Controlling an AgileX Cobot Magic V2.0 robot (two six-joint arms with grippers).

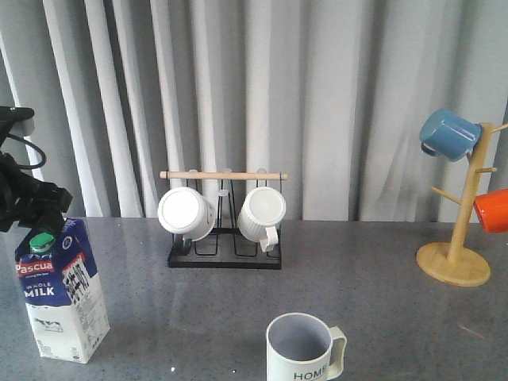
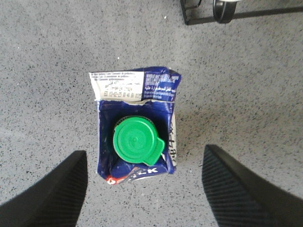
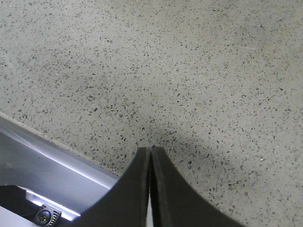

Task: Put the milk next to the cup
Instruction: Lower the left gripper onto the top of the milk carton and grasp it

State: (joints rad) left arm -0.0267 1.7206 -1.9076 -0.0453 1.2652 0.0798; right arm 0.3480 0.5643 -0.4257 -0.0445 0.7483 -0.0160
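Left gripper [image 2: 142,189] is hanging wide open, holding nothing, directly above the milk [image 1: 62,290], fingers straddling its upright green cap [image 2: 136,141]. Milk is standing well left of the cup [image 1: 305,349]. Right gripper [image 3: 150,156] is sitting pressed closed, empty.

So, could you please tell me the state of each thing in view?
Milk: upright, green cap on, not held.
Cup: upright, empty.
Two white mugs: hanging on the rack.
Blue mug: hanging on the wooden tree.
Left hand: open above the milk.
Right hand: shut, holding nothing.
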